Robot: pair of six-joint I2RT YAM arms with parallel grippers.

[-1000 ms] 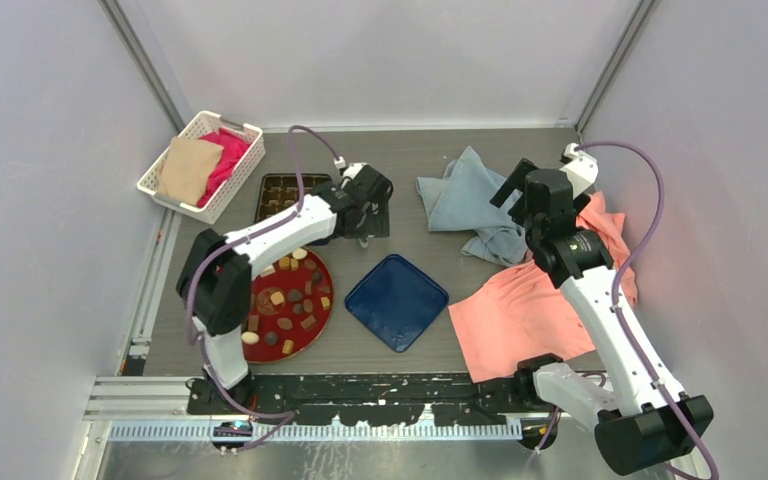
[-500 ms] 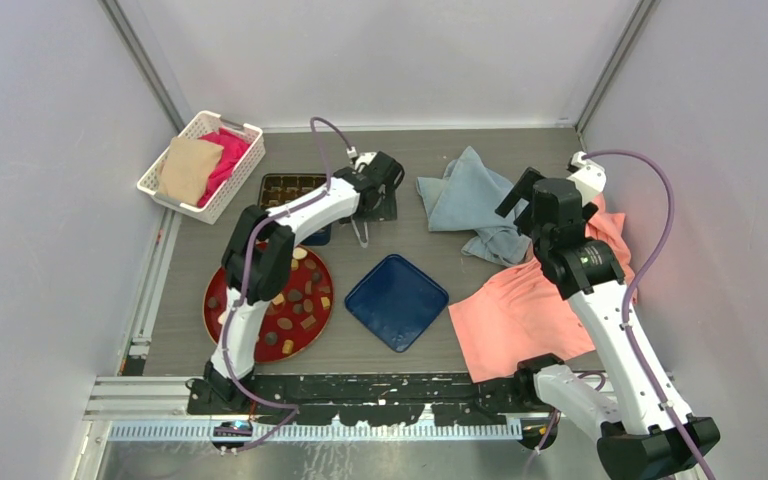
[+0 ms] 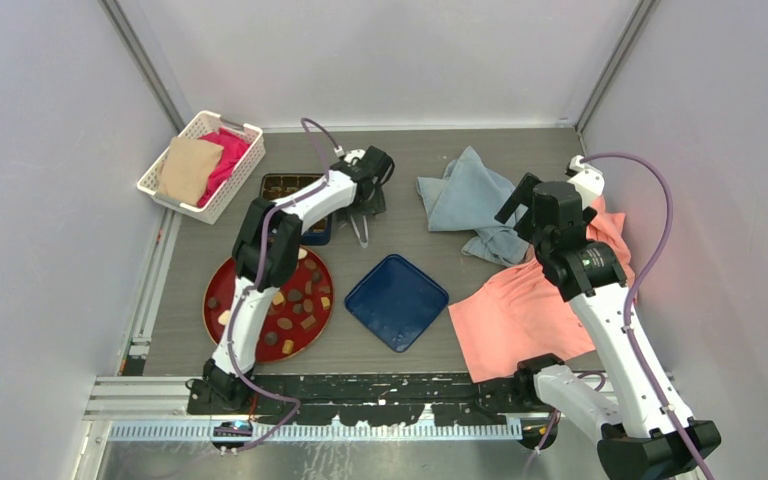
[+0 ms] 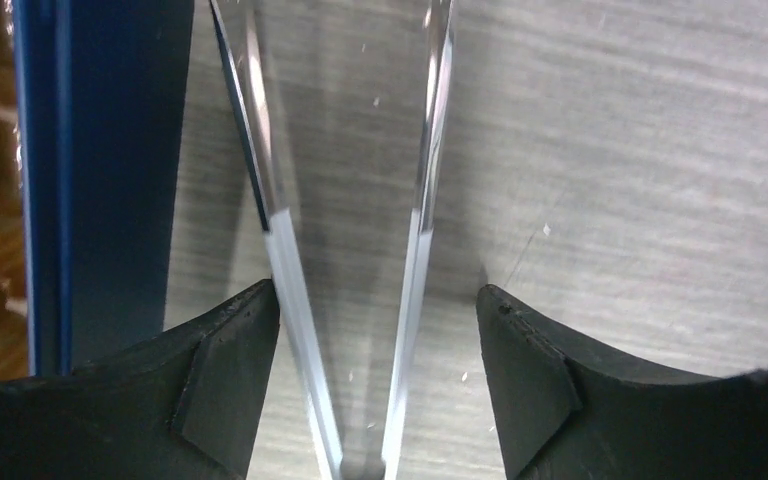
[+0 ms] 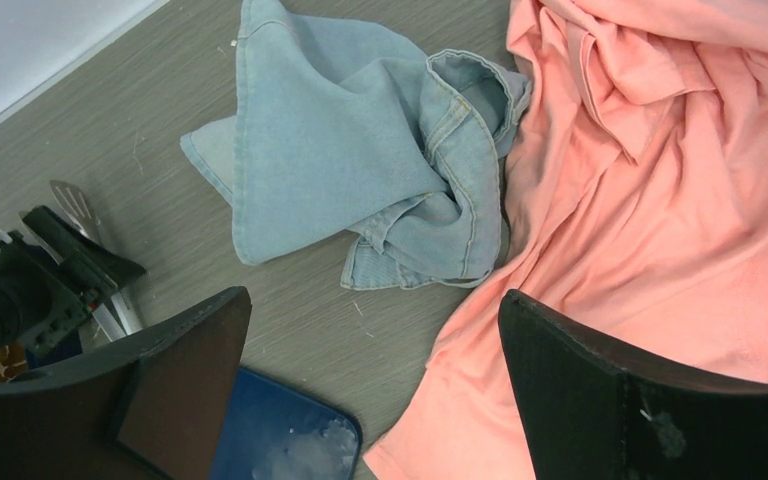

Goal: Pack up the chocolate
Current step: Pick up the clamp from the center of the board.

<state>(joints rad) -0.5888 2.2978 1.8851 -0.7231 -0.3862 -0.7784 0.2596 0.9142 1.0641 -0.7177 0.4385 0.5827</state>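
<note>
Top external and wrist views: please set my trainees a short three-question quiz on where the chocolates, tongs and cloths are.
1. True or false: the chocolates lie on the red plate.
2. What lies between the fingers of the left gripper? A. metal tongs B. a chocolate C. a basket
3. Fill in: the open right gripper hangs above a salmon shirt and a ___ cloth.
Key: 1 true; 2 A; 3 light blue.
</note>
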